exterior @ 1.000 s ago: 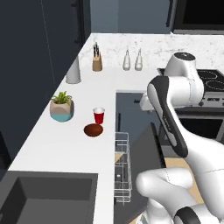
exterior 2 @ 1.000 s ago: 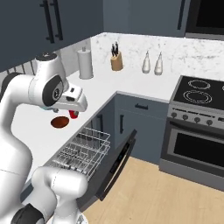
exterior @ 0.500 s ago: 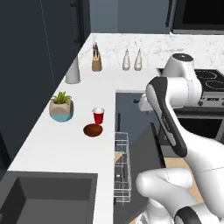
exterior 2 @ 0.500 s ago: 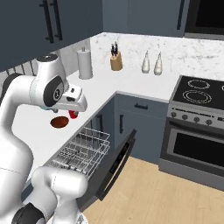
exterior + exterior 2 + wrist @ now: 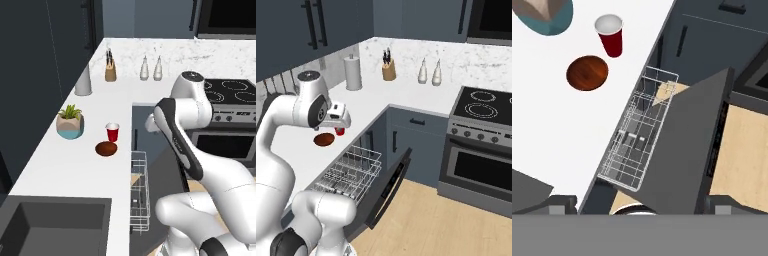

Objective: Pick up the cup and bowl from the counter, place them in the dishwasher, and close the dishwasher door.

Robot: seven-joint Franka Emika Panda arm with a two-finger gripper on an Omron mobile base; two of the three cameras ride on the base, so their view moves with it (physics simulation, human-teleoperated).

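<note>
Gripper (image 5: 340, 120) position was high above the counter edge, held over the pulled-out white wire rack (image 5: 639, 137) with nothing between its fingers; whether those fingers were spread or drawn together could not be told, since the hand view caught no more than dark stubs at its bottom corners. Across the white counter (image 5: 75, 160), the red cup (image 5: 112, 132) stood upright just beside the dark reddish-brown bowl (image 5: 106, 148), the two close but apart, with the teal-and-tan plant pot (image 5: 70, 125) a little farther along toward the wall. Both pieces of tableware sat near the counter's front edge, within short reach of the dishwasher (image 5: 353, 172), whose rack had been drawn out over the lowered dishwasher door (image 5: 687, 155), a layout that appeared to leave a clear drop from above. Neither item had yet been lifted, so the task looked to be at its start, the arm seemingly raised to survey cup, bowl and rack together before a first descent.
</note>
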